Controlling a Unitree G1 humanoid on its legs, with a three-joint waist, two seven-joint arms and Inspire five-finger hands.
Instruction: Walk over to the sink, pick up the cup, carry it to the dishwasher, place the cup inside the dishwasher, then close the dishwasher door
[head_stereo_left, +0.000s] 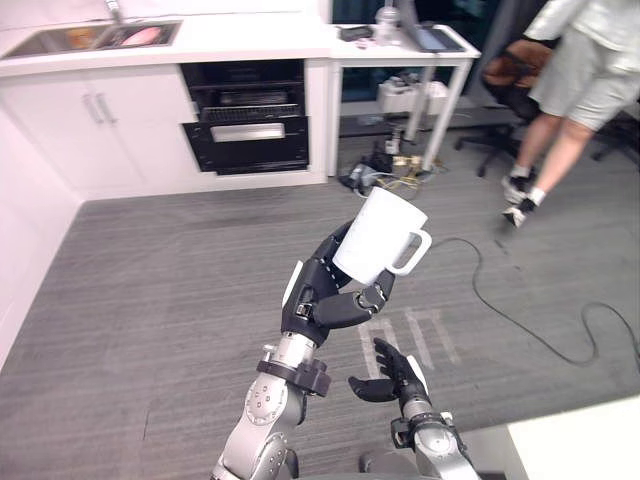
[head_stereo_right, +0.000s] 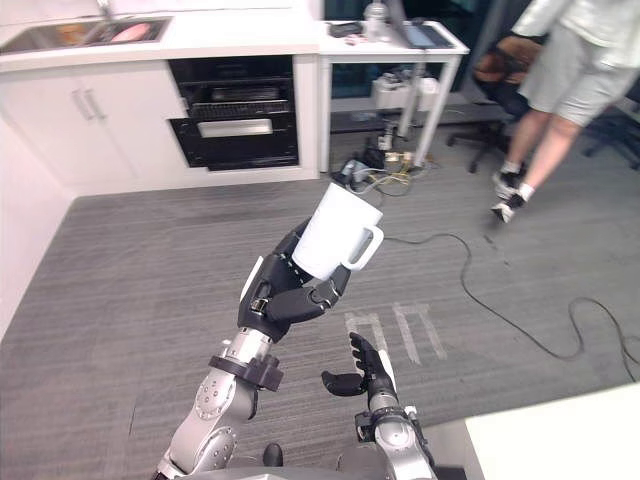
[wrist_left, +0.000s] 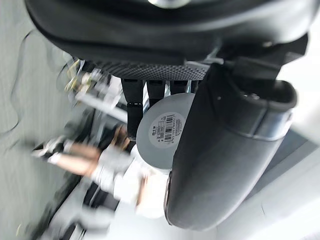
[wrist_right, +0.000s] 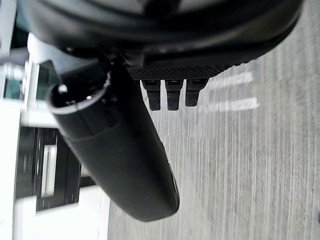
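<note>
- The white cup (head_stereo_left: 378, 238) is held in the air above the floor, tilted, with its handle turned away from the palm.
- Left hand (head_stereo_left: 325, 295): fingers and thumb clamped round the cup's body.
- Right hand (head_stereo_left: 392, 378): lower down, fingers loosely apart, holding nothing.
- The dishwasher (head_stereo_left: 245, 130) under the counter (head_stereo_left: 250, 42) stands open, well apart from the cup; the sink (head_stereo_left: 95, 37) is on the counter's left side.
- Assessment: carrying step; next, approach the dishwasher and lower the cup in.

The cup (head_stereo_left: 378, 236) mid-frame looks like smooth, glossy white ceramic, with a paper label (wrist_left: 165, 129) on its base. The left hand (head_stereo_left: 325, 295) just below is matt dark plastic. The floor (head_stereo_left: 150, 300) is grey, matt and finely ribbed. At upper left, the sink (head_stereo_left: 50, 42) gleams like steel. The dishwasher (head_stereo_left: 245, 155) front is glossy black.
</note>
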